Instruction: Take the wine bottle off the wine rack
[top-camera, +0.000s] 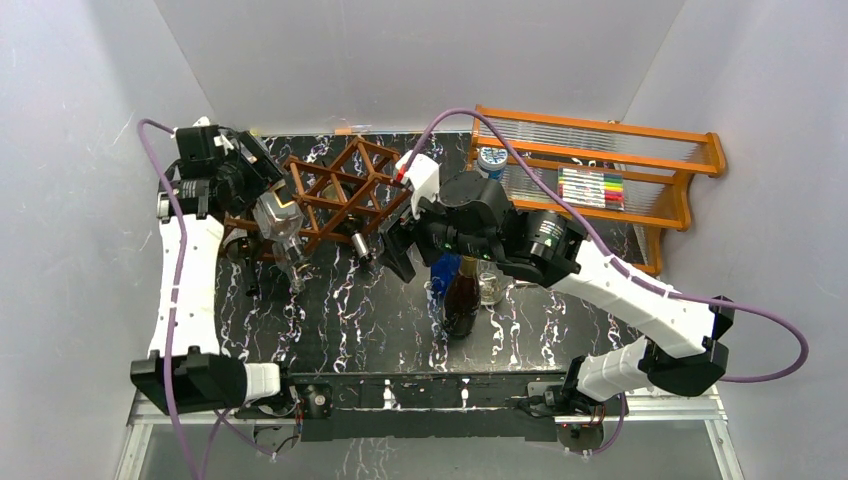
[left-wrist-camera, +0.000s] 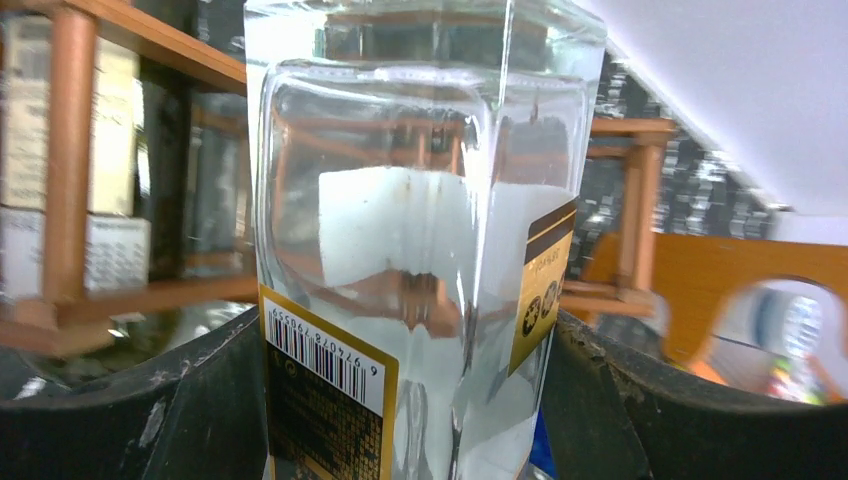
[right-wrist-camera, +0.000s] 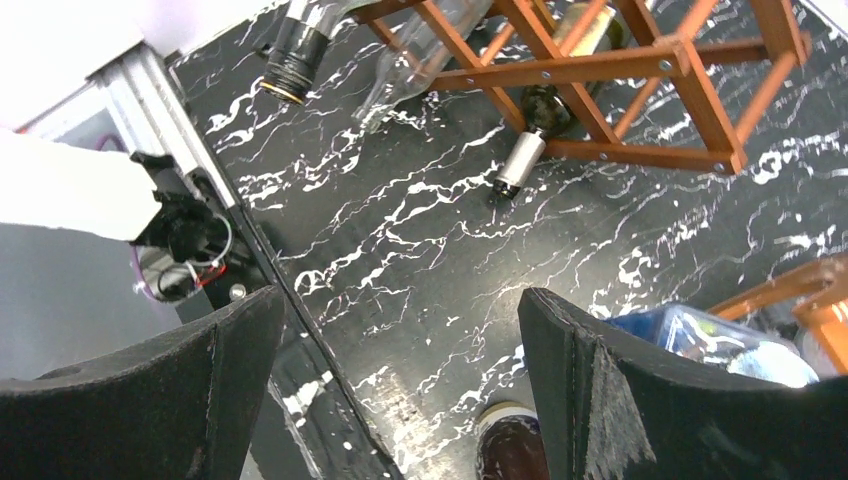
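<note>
Far left: left gripper (top-camera: 268, 200), reached across to the left end of the wine rack (top-camera: 340, 195). Found closed on the wine bottle (left-wrist-camera: 400, 250), with black fingers (left-wrist-camera: 150, 410) pressed against both lower sides.

Wine bottle: clear glass, square-shouldered, with a gold-and-black label and a barcode. Seen from above tilted, neck slanting down toward the near edge, body up against the rack's leftmost cells. Could not tell whether the base sat inside a cell.

Wine rack: dark reddish-brown lattice of diamond cells, set on the black marbled table (top-camera: 350, 320) toward the back.

Low in the rack's front: a dark bottle (right-wrist-camera: 535, 105) lodged in a cell, its silver-capped neck poking out over the table.

Centre: right gripper (right-wrist-camera: 400, 310), spread wide with nothing between the fingers, hung above the table just right of the rack's front corner.

Below and beside it: a brown bottle (top-camera: 461, 295) standing upright, with a blue item (top-camera: 440, 272) of unclear kind at its left and a small clear jar (top-camera: 490, 287) at its right.

Far right: orange shelf unit (top-camera: 640, 150) with clear shelves, against the back corner. Held a row of coloured markers (top-camera: 590, 188), with a blue-capped bottle (top-camera: 490, 160) at its left end.
</note>
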